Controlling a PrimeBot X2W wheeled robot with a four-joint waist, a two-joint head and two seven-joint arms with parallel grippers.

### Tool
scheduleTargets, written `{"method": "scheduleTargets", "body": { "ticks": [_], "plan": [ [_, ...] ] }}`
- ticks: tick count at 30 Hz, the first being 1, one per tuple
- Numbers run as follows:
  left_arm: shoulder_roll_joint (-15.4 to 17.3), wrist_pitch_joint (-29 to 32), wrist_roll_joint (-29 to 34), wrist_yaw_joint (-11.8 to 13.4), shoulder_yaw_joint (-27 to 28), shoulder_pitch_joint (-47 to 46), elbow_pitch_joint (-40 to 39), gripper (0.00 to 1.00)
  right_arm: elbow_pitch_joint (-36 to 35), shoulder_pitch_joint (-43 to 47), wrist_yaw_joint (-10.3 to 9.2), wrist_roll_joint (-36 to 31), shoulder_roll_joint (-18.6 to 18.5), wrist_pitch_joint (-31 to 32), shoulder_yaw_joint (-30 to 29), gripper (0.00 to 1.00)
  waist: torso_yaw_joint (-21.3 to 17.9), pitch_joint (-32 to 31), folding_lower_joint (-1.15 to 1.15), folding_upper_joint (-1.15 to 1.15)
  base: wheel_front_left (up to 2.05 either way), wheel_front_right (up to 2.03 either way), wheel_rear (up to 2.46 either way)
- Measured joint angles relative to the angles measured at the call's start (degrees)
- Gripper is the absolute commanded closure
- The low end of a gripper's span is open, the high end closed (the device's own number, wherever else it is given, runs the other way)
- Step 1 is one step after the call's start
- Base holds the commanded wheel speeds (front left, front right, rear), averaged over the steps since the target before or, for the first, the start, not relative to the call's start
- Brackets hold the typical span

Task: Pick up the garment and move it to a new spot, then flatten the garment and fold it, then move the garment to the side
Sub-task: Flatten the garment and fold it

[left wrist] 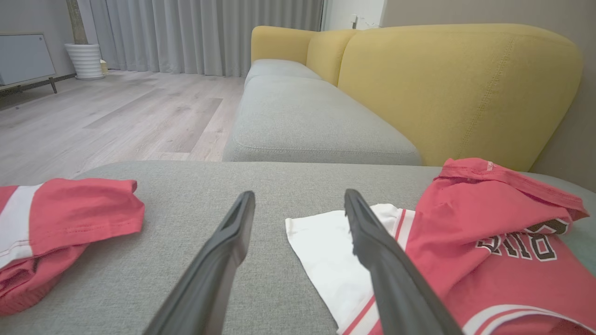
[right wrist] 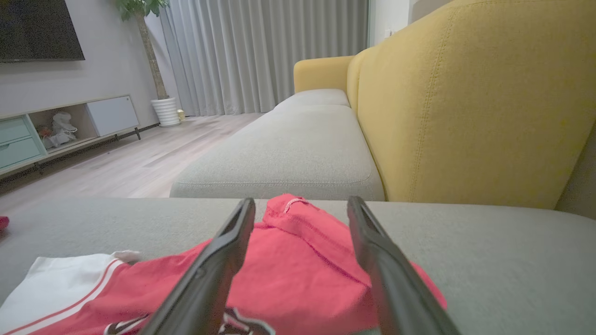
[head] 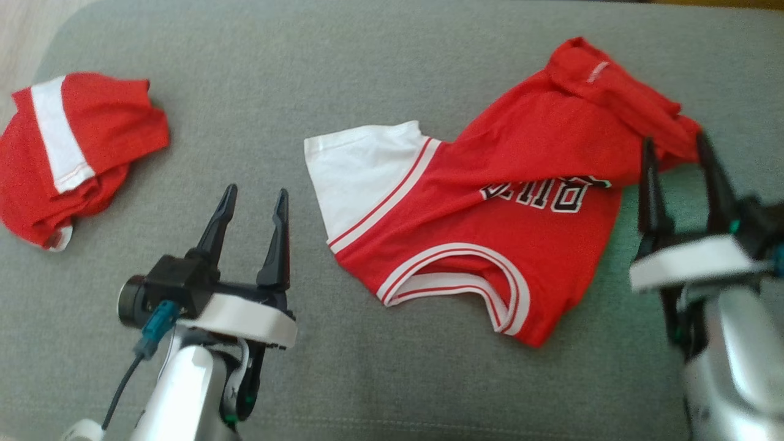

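Red-and-white soft jersey point(head: 490, 245) lies rumpled on the grey fabric cushion point(head: 367, 73). It looks light and limp, best pinched at its bunched far end. Left pincer point(head: 257, 190) and right pincer point(head: 674, 138) both gape, empty.

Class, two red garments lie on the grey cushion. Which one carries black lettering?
The larger jersey beside the right gripper; the bunched garment at far left shows a white band but no letters.
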Motion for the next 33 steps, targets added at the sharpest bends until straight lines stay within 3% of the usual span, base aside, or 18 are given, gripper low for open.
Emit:
{"method": "scheduleTargets", "body": {
  "ticks": [7,13,28,33],
  "plan": [
    [0.4,0.0,0.0,0.5,1.0,3.3,-0.1,0.0,-13.2,14.5,0.0,-2.0,4.0,5.3,-1.5,0.0,-1.7,-2.9,0.0,0.0,0.0,0.0,0.0],
    [0.8,0.0,0.2,1.3,1.2,6.6,-0.4,0.0,-20.3,20.3,0.0,-2.9,5.4,9.0,-1.0,0.0,-3.0,-4.9,0.0,0.0,0.0,0.0,0.0],
    [0.9,0.6,0.2,1.6,-0.8,6.6,-1.3,0.0,-23.1,20.7,0.0,-2.9,6.1,10.5,-1.0,0.0,-3.2,-4.9,0.0,0.0,0.0,0.0,0.0],
    [0.5,3.2,0.4,-1.7,-6.1,5.9,-2.0,0.0,-23.5,20.7,0.0,-2.9,6.1,10.6,-0.9,0.0,-3.3,-3.7,0.0,0.0,0.0,0.0,0.0]
  ]
}}
